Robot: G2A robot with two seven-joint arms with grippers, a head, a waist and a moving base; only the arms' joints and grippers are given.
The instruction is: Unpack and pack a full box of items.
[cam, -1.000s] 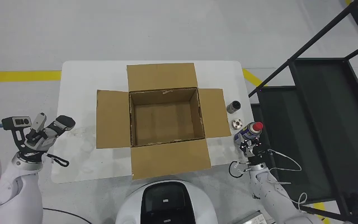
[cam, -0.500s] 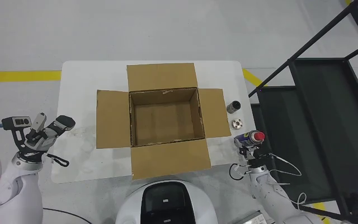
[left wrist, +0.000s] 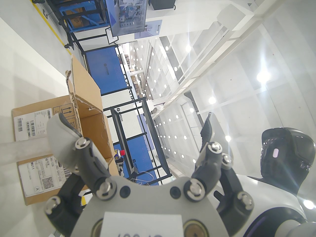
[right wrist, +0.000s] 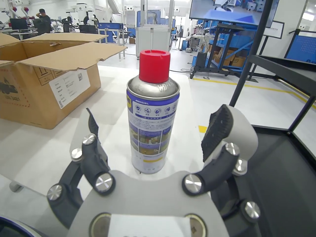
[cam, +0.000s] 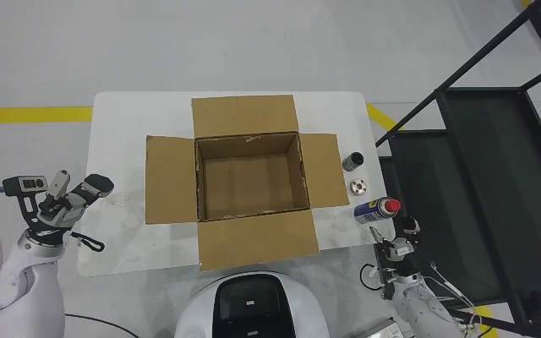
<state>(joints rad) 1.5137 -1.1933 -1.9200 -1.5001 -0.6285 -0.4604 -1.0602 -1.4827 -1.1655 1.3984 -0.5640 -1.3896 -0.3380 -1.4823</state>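
Observation:
The open cardboard box [cam: 169, 182] stands mid-table with its flaps spread and nothing inside. A blue spray can with a red cap [cam: 376, 209] stands upright near the table's right front corner. In the right wrist view the can [right wrist: 150, 114] stands just beyond my right gripper [right wrist: 155, 119], which is open and touches nothing. From above, the right gripper [cam: 398, 238] hangs off the table's edge, close to the can. My left gripper [cam: 80, 184] is open and empty beyond the table's left edge, its fingers [left wrist: 61, 127] pointing toward the box [left wrist: 86, 124].
A dark metal cylinder [cam: 352, 160] and a silver round part [cam: 359, 185] stand right of the box's right flap. A black metal rack [cam: 456, 194] stands close beside the table's right edge. The white table [cam: 118, 135] is bare to the box's left.
The right gripper set the spray can down slightly nearer the front edge, let go of it, and drew back off the table. The left arm has kept still.

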